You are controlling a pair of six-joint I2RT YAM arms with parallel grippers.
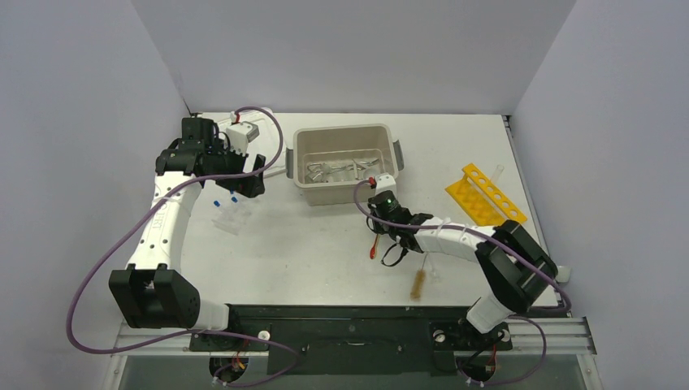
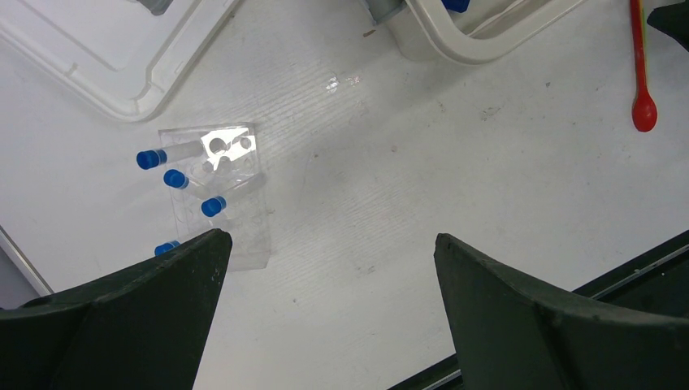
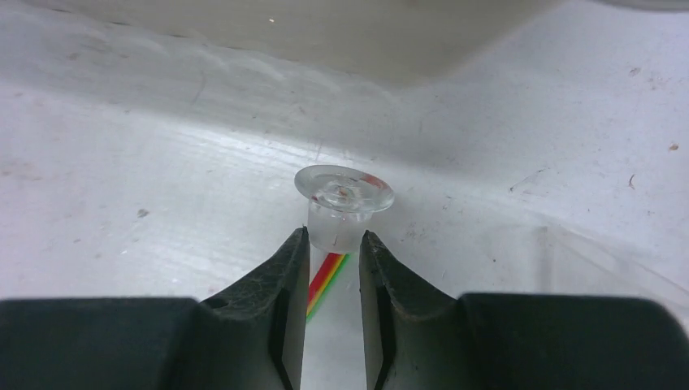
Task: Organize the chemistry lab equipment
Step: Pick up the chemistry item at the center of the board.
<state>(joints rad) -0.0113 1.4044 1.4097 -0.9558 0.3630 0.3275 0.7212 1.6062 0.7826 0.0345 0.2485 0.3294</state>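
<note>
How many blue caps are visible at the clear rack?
4 blue caps, down the left side of the clear rack: top, second, third, and the lowest, partly behind a finger of the left gripper. Others may be hidden.

Bright, even light is cast from overhead. A white glare patch is seen on the clear plastic tube rack [image 2: 230, 149]. Soft, faint shadows are thrown onto the white tabletop [image 1: 325, 244].

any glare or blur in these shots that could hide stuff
Left wrist view: a bright glare patch whites out the top of the clear rack; right wrist view: the clear tube is sharp, the beige tub behind it soft; top external view: even light, only faint shadows.
</note>
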